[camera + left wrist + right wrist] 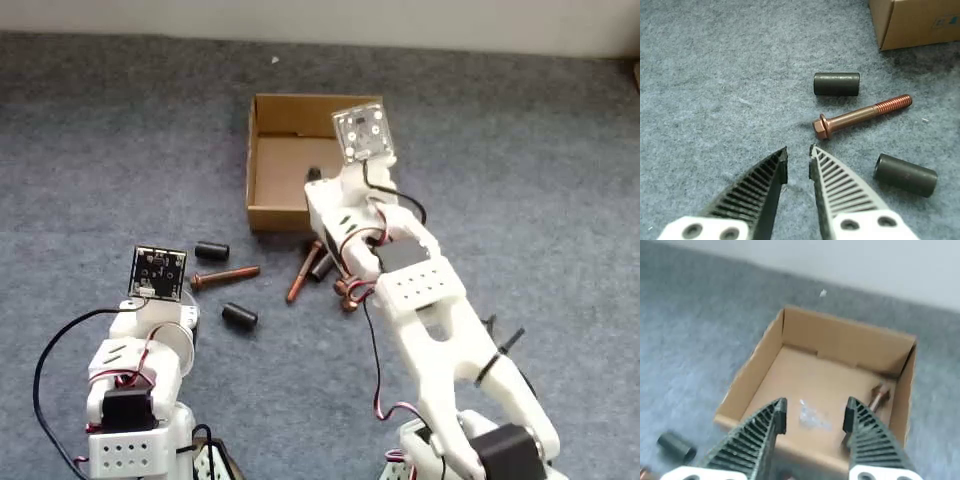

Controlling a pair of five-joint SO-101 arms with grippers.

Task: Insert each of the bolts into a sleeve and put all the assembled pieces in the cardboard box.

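Where poised over the cardboard box (756,374), right gripper (815,411) fingers are spread. Left gripper (798,154) fingers are narrowly parted.

A robotics test bench, it seems: grey carpet-like covering (90,150), plain pale wall (300,15), white arms (430,300) with exposed wires.

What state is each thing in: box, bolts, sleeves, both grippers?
cardboard box: upright, open on top, one bolt inside.
left gripper: slightly open, empty.
right gripper: open, empty, above the box.
bolt in the box: lying in a corner; sleeved or not, cannot tell.
bolt near the left gripper: lying flat, unsleeved.
sleeve nearer the box: on its side, empty.
other sleeve: on its side, empty.
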